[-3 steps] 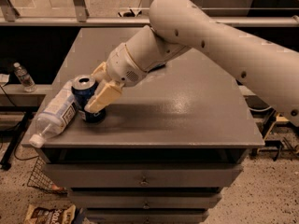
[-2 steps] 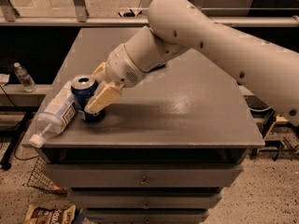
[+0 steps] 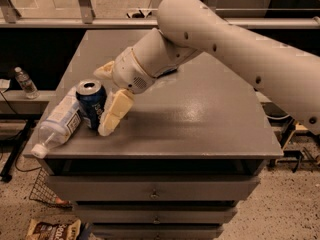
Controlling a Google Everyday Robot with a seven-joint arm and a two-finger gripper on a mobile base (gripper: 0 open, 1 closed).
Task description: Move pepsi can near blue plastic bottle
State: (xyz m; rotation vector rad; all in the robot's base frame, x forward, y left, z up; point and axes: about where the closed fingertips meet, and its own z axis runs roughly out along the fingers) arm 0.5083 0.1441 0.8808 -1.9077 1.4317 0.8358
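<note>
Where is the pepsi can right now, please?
The pepsi can stands upright near the table's front left corner in the camera view, beside the lying blue plastic bottle, with the gripper at its other side.

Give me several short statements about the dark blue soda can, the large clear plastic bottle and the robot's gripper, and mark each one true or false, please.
1. The dark blue soda can stands upright on the grey table. True.
2. The large clear plastic bottle with the pale blue label stands upright. False: it lies on its side, with its white cap toward the table's front left corner.
3. The gripper hangs over the right side of the table, far from the can. False: it is right at the can, near the front left of the table.
4. The can is close beside the bottle. True.
5. A small water bottle stands off the table, to its left. True.
</note>
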